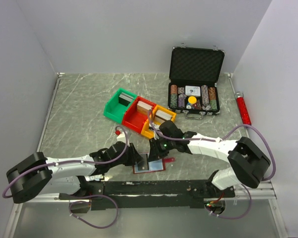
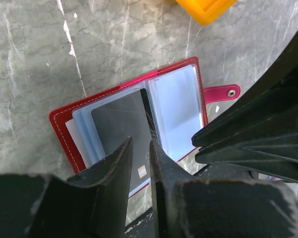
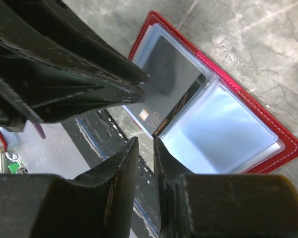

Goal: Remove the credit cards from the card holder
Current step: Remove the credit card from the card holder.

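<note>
Card holder (image 2: pixel 64 130) open on tabletop (image 1: pixel 79 109); credit card (image 2: pixel 119 119) sits sleeved, none extracted. Left pincer (image 2: pixel 139 146) and right pincer (image 3: pixel 145 144) hover narrowly apart, empty.

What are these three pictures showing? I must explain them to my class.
This is a robot: a left arm and right arm bolted to a marble-look table. The wide picture looks down from above; the other two come from a camera on each wrist, so the black prongs at the bottom are that arm's own claw. On the table stand a green bin, a red bin, a yellow bin and an open poker chip case. Near the arms lies an open red card holder; a dark card marked VIP sits in its clear sleeve. The left claw and right claw, nearly closed, meet at that card; whether either pinches it is unclear.
</note>
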`<state>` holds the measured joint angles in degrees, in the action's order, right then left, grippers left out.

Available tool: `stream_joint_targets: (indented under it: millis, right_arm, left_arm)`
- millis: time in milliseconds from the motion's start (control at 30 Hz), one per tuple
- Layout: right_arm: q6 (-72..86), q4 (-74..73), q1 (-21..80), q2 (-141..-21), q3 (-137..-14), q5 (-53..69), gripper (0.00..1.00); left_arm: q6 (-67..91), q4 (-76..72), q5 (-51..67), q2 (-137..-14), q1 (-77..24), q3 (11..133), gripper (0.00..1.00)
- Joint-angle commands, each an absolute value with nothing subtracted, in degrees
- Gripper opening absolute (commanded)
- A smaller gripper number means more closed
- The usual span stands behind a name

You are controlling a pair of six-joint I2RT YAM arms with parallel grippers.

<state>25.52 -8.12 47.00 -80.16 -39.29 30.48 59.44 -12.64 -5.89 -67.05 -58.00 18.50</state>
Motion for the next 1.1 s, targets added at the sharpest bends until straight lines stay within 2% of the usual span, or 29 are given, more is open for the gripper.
stream_joint_targets:
  millis: [0, 367, 633, 900, 1067]
  right_arm:
    - [25.4, -4.31, 47.2, -81.74, -37.88, 30.41, 0.26]
    - [25.22, -3.43, 47.02, -86.48, -35.16, 27.16, 0.26]
    - [25.05, -5.27, 47.02, -84.91, -34.45, 23.82, 0.26]
    - [25.31, -8.61, 47.2, -75.42, -36.12, 21.18, 0.36]
    - [25.84, -7.12, 47.55, -75.49, -39.11, 24.07, 0.4]
  left_arm:
    - [59.59, -14.41, -6.59, -67.32, -58.27, 17.84, 0.26]
    - [61.0, -14.24, -8.26, -71.28, -58.27, 16.52, 0.2]
    - [61.61, -12.57, -9.67, -70.67, -58.27, 16.44, 0.16]
    - [60.65, -10.9, -9.93, -57.32, -58.27, 15.91, 0.25]
    - [60.03, -15.99, -5.9, -58.96, -58.27, 15.65, 0.25]
